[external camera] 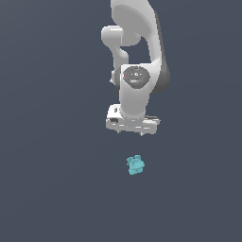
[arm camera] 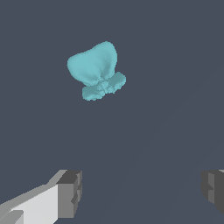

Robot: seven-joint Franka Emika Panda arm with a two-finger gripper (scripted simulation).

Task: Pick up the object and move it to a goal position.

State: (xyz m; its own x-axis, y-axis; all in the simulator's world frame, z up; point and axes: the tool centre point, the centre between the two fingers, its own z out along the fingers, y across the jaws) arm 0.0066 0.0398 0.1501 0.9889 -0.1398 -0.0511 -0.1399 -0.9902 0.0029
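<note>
turquoise object (arm camera: 97, 70) lies ungrasped on the bench (external camera: 47, 189); my hand (arm camera: 140, 192) hovers spread above it, pickup and carry remain.

The object (external camera: 135, 164) is turquoise and matt, like unglazed clay or soft plastic; its skin is lumpy, and in the wrist view (arm camera: 97, 70) the broad lobe looks smooth while the knobs are finely pebbled. The arm (external camera: 134, 61) has a smooth white shell with a soft satin sheen, like moulded plastic, and a dark grey joint cap. The fingers (arm camera: 70, 192) are dull grey with ridged pads. The floor (external camera: 47, 189) is flat, matt slate-grey, without texture.
</note>
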